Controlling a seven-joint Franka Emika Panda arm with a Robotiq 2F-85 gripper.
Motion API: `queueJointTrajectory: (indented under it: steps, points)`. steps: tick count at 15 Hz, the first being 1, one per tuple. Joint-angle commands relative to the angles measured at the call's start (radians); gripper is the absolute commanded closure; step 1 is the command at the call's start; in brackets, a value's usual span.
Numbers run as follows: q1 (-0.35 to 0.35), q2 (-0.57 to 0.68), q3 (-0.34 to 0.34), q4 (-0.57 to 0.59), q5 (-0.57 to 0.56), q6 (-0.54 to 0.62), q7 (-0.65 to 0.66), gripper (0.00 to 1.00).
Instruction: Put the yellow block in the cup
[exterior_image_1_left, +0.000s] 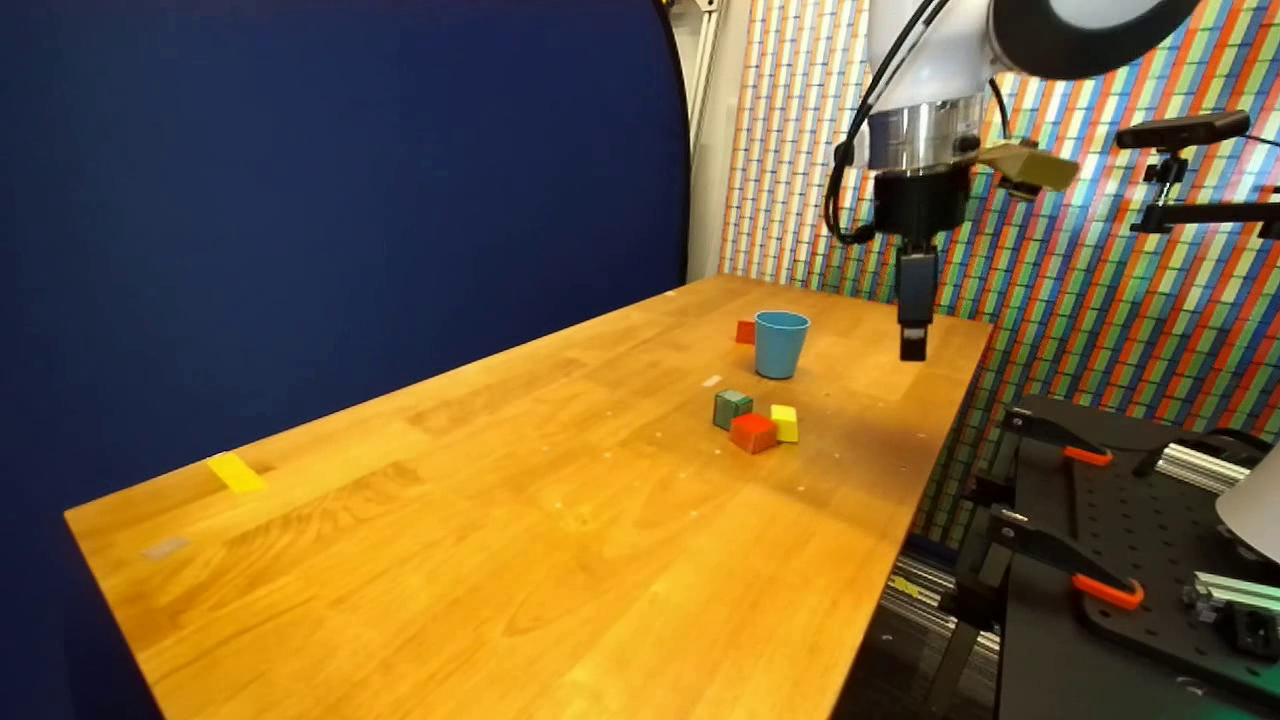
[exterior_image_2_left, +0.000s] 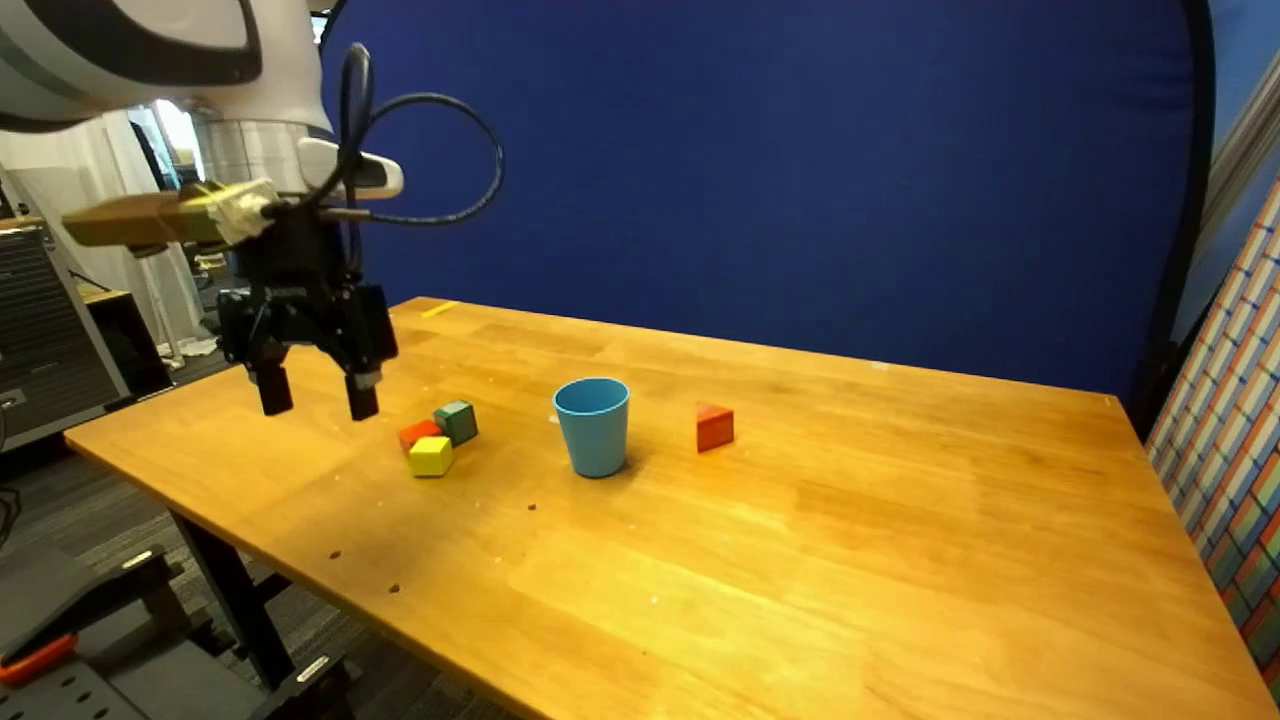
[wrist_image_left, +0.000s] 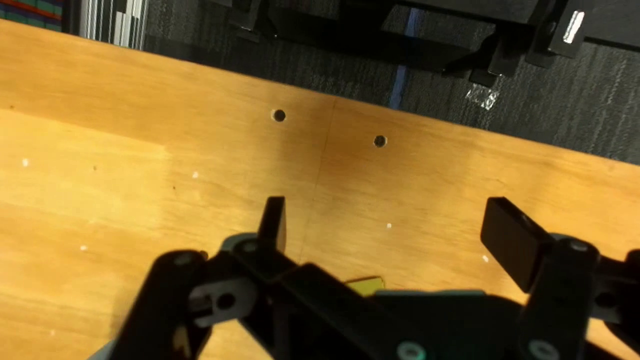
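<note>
Black claw (exterior_image_2_left: 319, 402) is on the left in an exterior view, up in the air. Its two fingers are wide apart w/ nothing btwn them. To its right & lower down, the yellow block (exterior_image_2_left: 430, 457) sits on the wood table (exterior_image_2_left: 850, 580), not in the blue cup (exterior_image_2_left: 595, 440) yet. So I think the job now is to go get it. Wrist view shows only a bit of yellow, prob this block; the claw hides the rest. Best way, imo: go right, stop above the block, then come straight down w/ one finger on each side. Go slow & squeeze soft, b/c it's small & could slip or spin. Then lift it higher than the cup's top, carry it right, & let go over the middle. Cup stands upright, good.

Other stuff, L to R: a red block (exterior_image_2_left: 418, 431) is just behind the yellow one, on the far side & a bit left. Can't tell if they touch. It's prob the main thing in the way, b/c a finger may bump it. A flat yellow strip (exterior_image_2_left: 440, 309) is by the far edge; don't mix them up. A green block (exterior_image_2_left: 458, 425) is on the far side too, a bit right. A lone red block (exterior_image_2_left: 715, 430) is right of the cup, so prob no bother.
</note>
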Motion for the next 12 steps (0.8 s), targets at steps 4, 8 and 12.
queueJointTrajectory:
  steps: [4, 8, 12]
  points:
    - [-0.020, 0.320, -0.024, 0.070, 0.025, 0.224, -0.092, 0.00]
    - [-0.008, 0.488, -0.019, 0.173, -0.024, 0.283, -0.068, 0.00]
    - [0.014, 0.604, -0.034, 0.286, -0.068, 0.276, -0.054, 0.00]
